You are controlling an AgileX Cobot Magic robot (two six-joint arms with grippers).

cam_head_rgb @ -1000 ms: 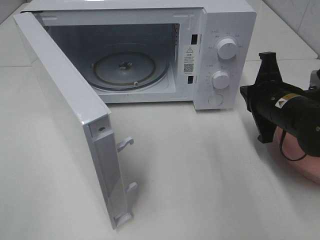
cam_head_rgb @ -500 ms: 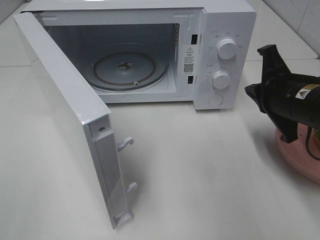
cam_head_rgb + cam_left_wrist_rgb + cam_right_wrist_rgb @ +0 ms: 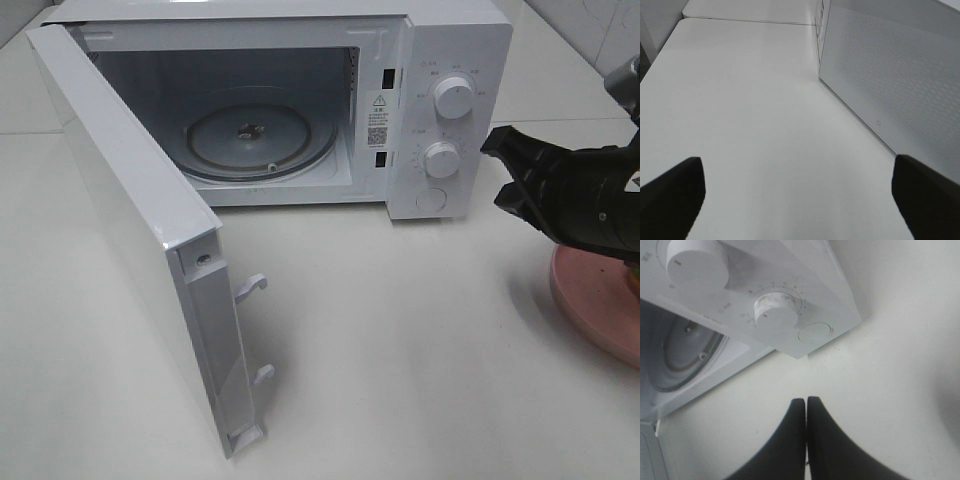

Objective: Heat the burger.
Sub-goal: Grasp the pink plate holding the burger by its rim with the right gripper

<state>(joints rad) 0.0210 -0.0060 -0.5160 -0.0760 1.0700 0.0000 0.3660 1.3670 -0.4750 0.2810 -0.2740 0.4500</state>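
Right gripper (image 3: 806,402) is swinging up off the pink plate (image 3: 590,300) at the right edge, fingers pressing together empty; left gripper (image 3: 797,167) is gaping wide.

White microwave (image 3: 440,40) at far centre of the white table (image 3: 400,380). Door (image 3: 130,220) swung open to the left, free edge at the near side, two latch hooks (image 3: 252,287) showing. Glass turntable (image 3: 250,140) on the cavity floor. Panel right of the cavity: upper knob (image 3: 455,98), lower knob (image 3: 441,159), round button (image 3: 431,200) beneath. Black right gripper (image 3: 510,172) enters from the right edge, points left, near the panel but apart. Pink plate (image 3: 590,300) under the arm, partly hidden.
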